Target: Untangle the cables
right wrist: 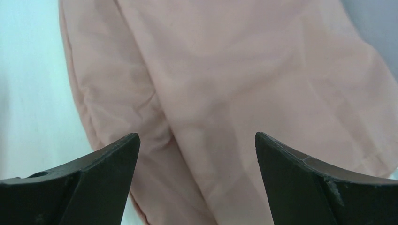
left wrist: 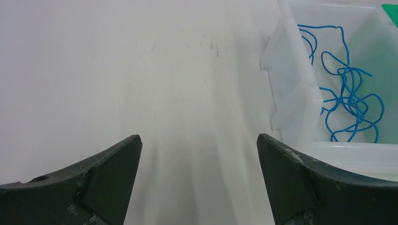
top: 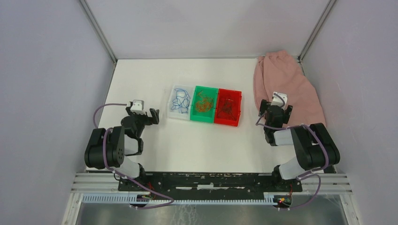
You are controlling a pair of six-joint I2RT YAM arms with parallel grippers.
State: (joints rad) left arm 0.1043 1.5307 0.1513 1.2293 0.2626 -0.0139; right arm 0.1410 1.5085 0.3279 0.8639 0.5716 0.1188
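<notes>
Glossy plastic bin (left wrist: 291,93); matt pink cloth (right wrist: 234,70)

1. The left gripper (left wrist: 199,140) has two dark, curved fingers (left wrist: 94,183) tapering to blunt tips, scuffed pale near their roots.
2. The right gripper (right wrist: 197,138) has matching black fingers.
3. Behind each claw sits a white camera block (top: 137,106).
4. Further back, black-and-grey arms (top: 101,151) carry thin, looping purple cables (top: 106,106).

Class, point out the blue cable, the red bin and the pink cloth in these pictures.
blue cable (left wrist: 351,96), left wrist view, on its tangled loops.
red bin (top: 226,122), top external view, on its near wall.
pink cloth (right wrist: 244,70), right wrist view, on its creased middle.
</notes>
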